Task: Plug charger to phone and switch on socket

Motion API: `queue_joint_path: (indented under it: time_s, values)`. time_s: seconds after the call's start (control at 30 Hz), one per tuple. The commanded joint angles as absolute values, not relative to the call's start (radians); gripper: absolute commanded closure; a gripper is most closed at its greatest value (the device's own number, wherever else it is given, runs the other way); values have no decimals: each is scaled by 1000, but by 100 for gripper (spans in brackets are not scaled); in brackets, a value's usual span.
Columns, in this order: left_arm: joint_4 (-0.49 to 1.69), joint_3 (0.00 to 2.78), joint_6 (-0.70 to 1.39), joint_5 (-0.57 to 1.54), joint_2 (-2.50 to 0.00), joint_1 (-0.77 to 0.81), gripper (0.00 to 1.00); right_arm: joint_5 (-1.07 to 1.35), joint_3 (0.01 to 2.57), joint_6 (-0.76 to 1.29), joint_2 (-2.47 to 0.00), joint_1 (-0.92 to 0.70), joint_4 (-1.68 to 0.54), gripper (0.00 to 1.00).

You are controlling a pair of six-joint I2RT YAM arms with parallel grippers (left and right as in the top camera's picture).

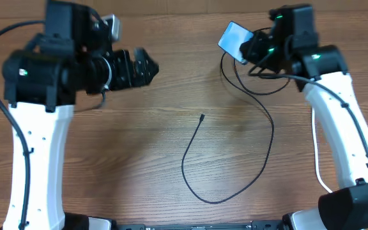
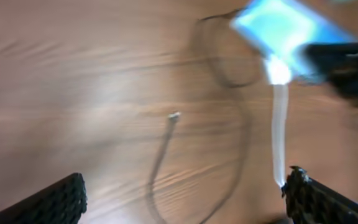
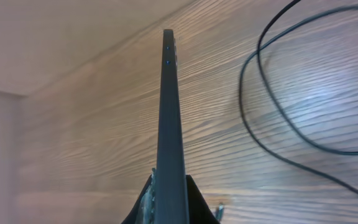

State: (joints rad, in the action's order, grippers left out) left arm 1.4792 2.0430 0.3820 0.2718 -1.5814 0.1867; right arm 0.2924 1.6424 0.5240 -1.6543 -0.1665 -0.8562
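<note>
My right gripper clamps the slick, rigid phone edgewise, aloft at far right, while my left gripper gapes empty (I'd pinch the limp charger just behind its connector tip).

It looks like a robotics lab to me. A plain wood-grain tabletop carries two white robot arms, the left arm and the right arm, each with black motor housings, small green lights glowing, and black wiring running along its side.
</note>
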Motion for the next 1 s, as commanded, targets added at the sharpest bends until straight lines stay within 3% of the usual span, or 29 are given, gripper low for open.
queue_joint_path:
  time_s: [0.0, 0.13, 0.23, 0.33, 0.57, 0.73, 0.97]
  values:
    - [1479, 1997, 548, 8, -1621, 239, 7, 522, 1684, 523, -1612, -131, -843, 96]
    - [1365, 1858, 683, 8, -1629, 297, 10, 566, 1683, 524, -1612, -124, -844, 96]
    - [1233, 1747, 759, 22, -1650, 324, 2, 567, 1682, 527, -1612, -125, -845, 96]
    - [1094, 1680, 815, 105, -1684, 334, 3, 567, 1675, 560, -1614, -125, -841, 96]
    - [792, 1666, 1030, 432, -1764, 331, 4, 541, 1654, 837, -1621, -125, -840, 96]
    - [686, 1666, 1345, 453, -1775, 332, 4, 517, 1643, 1081, -1623, -125, -843, 96]
    - [608, 1666, 1474, 445, -1776, 332, 6, 565, 1643, 1338, -1623, -144, -843, 96]
